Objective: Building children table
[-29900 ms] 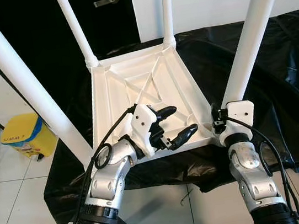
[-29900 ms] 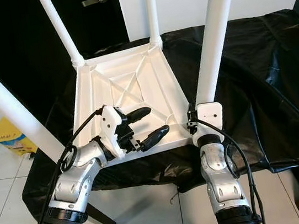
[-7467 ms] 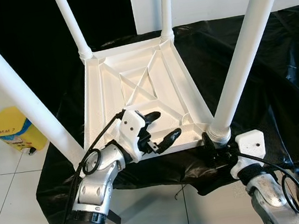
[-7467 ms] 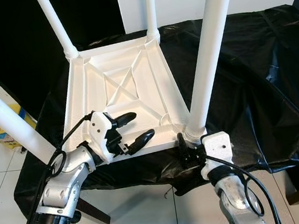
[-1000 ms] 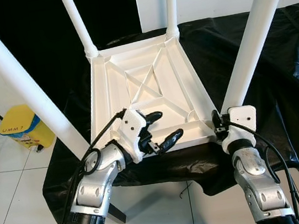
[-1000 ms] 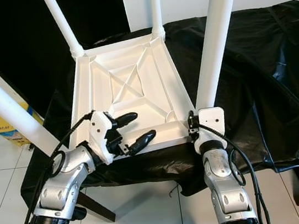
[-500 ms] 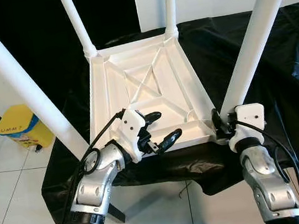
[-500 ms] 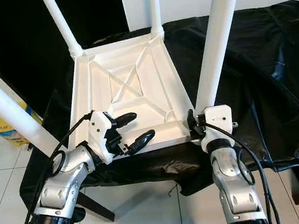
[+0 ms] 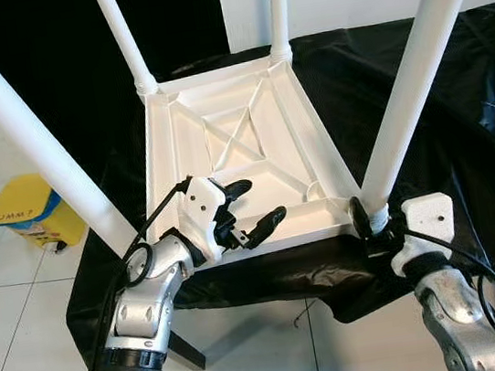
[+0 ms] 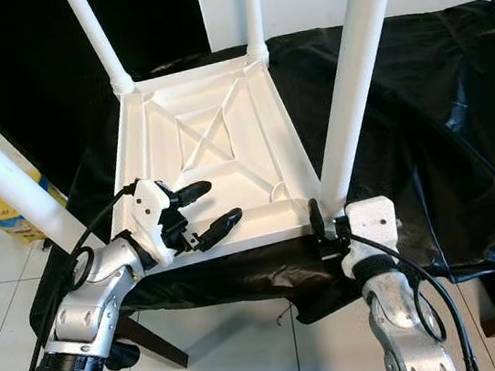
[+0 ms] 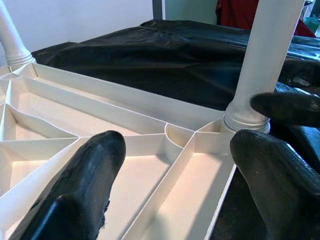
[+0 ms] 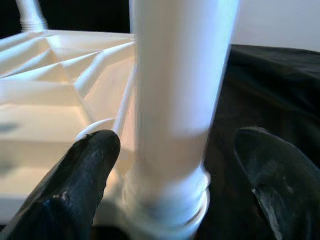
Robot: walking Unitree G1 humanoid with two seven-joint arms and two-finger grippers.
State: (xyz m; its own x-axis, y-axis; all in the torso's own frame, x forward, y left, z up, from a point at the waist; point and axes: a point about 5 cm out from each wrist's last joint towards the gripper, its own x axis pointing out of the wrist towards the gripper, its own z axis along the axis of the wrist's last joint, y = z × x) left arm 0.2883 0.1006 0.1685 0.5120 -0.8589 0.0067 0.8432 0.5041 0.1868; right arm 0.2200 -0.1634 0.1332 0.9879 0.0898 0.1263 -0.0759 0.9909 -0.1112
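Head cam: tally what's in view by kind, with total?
White table legs: 4
White tabletop, upside down: 1
Black cover sheet: 1
Yellow bin: 1
Robot grippers, left gripper and right gripper: 2
Total: 9

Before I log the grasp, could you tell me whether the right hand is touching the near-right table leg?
Apart: in the right wrist view both fingers flank the table leg with visible gaps.
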